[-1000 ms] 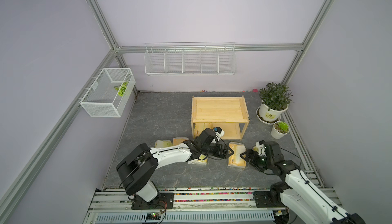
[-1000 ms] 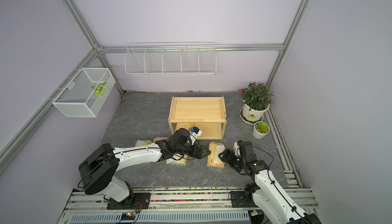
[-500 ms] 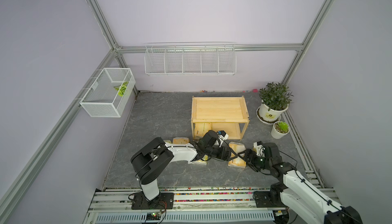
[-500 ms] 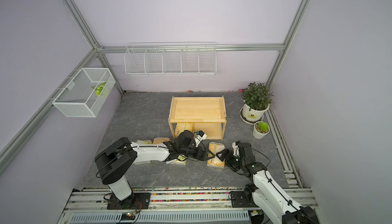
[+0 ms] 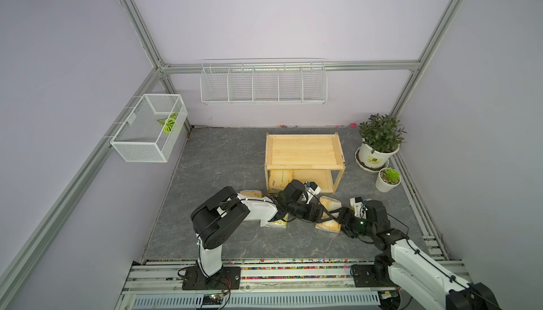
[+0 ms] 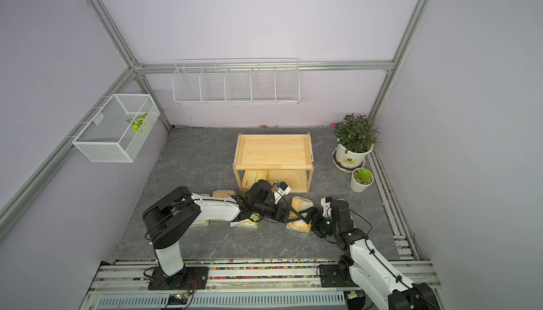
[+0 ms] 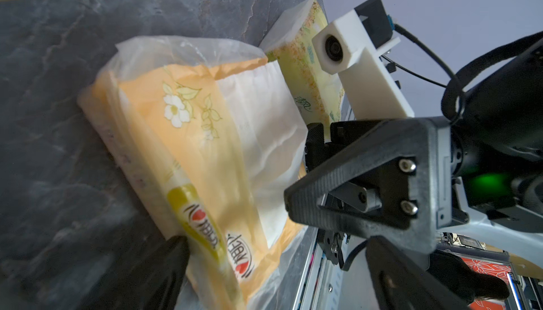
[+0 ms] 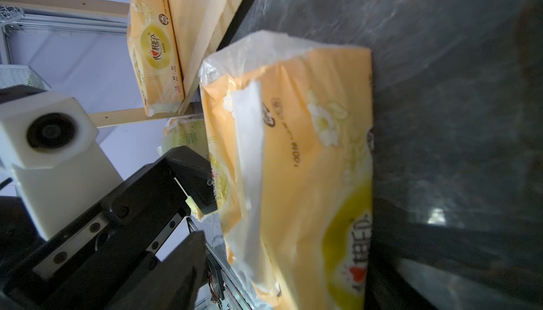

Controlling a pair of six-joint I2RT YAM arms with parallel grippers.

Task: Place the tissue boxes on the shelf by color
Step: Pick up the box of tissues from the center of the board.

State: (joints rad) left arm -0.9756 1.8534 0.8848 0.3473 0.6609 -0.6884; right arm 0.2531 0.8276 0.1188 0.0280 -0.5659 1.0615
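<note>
Both top views are bounded on the left by a wall on which a white mesh basket [image 5: 147,135] is hung, with a green leaf [image 5: 168,123] lying inside it. Further right, a white wire rack [image 5: 263,83] is fixed to the back wall.

On the grey mat [image 5: 223,161] below, the left arm [image 5: 258,210] is stretched low towards the right. Three tissue packs are partly covered by it: one [image 5: 249,194] behind the forearm, one [image 6: 199,223] in front of it, and one [image 5: 276,224] under the wrist. Orange and pale yellow-green are seen among them.

The shelf [image 5: 304,166] is set just behind the wrist, and an orange pack [image 5: 280,177] is laid flat at the left of its lower tier.

The left gripper [image 5: 319,210] is held low at the left long side of a second orange pack [image 5: 330,202]. This pack is laid flat on the mat in front of the shelf, with white tissue showing at its slit. In the left wrist view the fingers [image 7: 147,270] are spread wide, one touching the pack's edge, and no grip is seen.

The right gripper [image 5: 338,216] is set against the opposite side of the same pack. Its jaws are seen apart, with one fingertip [image 7: 316,144] laid at the tissue edge. The pack is not pinched.

A pale yellow-green pack [image 7: 305,67] is seen just beyond, beside the right wrist. Farthest right, a large potted plant [image 5: 380,135] and a small potted succulent [image 5: 389,177] are placed by the wall.
</note>
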